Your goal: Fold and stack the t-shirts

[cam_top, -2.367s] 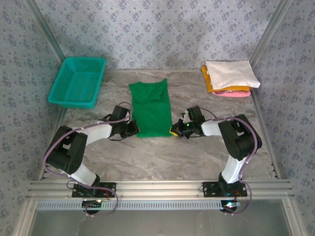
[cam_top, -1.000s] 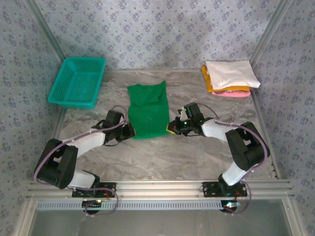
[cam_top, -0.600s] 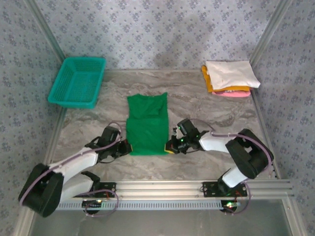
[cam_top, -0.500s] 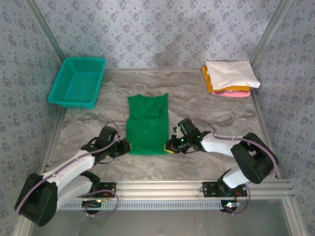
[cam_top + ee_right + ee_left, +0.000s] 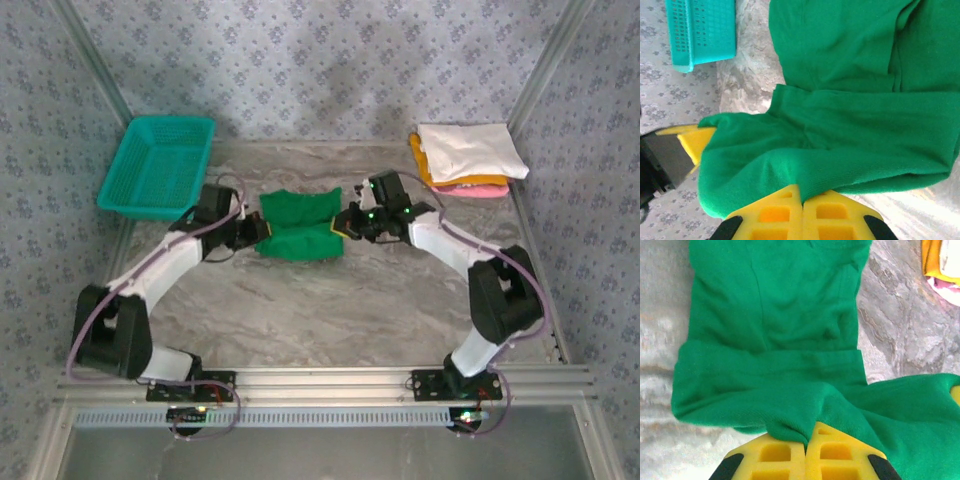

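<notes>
The green t-shirt [image 5: 298,226] lies in the middle of the table, its near half lifted and carried back over the far half. My left gripper [image 5: 262,230] is shut on the hem's left corner, and the cloth [image 5: 770,365] bunches between its yellow fingers [image 5: 835,450]. My right gripper [image 5: 340,224] is shut on the hem's right corner, with the green cloth [image 5: 850,120] pinched between its yellow fingers [image 5: 775,215]. A folded stack [image 5: 465,160] sits at the back right: white on top, orange-yellow under it, pink at the bottom.
A teal mesh basket [image 5: 158,166] stands at the back left, also in the right wrist view as a basket [image 5: 700,30]. Patterned walls and slanted metal posts close in the table. The aluminium rail [image 5: 320,380] runs along the near edge.
Both grippers first dragged the shirt toward the near edge, then lifted its hem and carried it back away from me, doubling the shirt over itself. Both stayed shut.
</notes>
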{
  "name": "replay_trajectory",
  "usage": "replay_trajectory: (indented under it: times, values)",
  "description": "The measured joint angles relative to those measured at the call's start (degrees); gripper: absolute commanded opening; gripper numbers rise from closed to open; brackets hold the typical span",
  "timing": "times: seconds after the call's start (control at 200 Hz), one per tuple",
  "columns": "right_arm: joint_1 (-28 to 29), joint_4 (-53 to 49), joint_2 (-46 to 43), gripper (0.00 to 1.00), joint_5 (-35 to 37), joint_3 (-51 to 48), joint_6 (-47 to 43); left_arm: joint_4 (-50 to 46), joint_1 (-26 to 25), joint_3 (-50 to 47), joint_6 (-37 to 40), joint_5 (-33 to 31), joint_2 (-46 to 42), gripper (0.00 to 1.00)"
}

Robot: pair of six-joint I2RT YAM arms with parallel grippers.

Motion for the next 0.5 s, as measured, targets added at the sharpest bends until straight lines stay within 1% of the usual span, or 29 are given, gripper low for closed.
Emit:
replay_trajectory:
  times: [0.13,0.315,0.43,0.5]
  values:
    - [-1.5,-2.3,5.8,0.00,-0.4,7.2,-1.8,-1.3,1.5,8.0,3.5,0.9,7.2,0.00]
    - [-4.0,-4.9,12.5,0.00,-0.8,14.5,-3.1,-3.5,4.6,15.5,6.6,2.2,13.6,0.00]
    - [-5.3,-6.3,14.2,0.00,-0.8,15.8,-3.3,-5.6,5.9,19.4,8.3,3.1,17.4,0.00]
    - [-5.8,-7.1,14.3,0.00,-0.9,15.8,-3.4,-6.8,6.1,20.5,9.1,3.9,18.2,0.00]
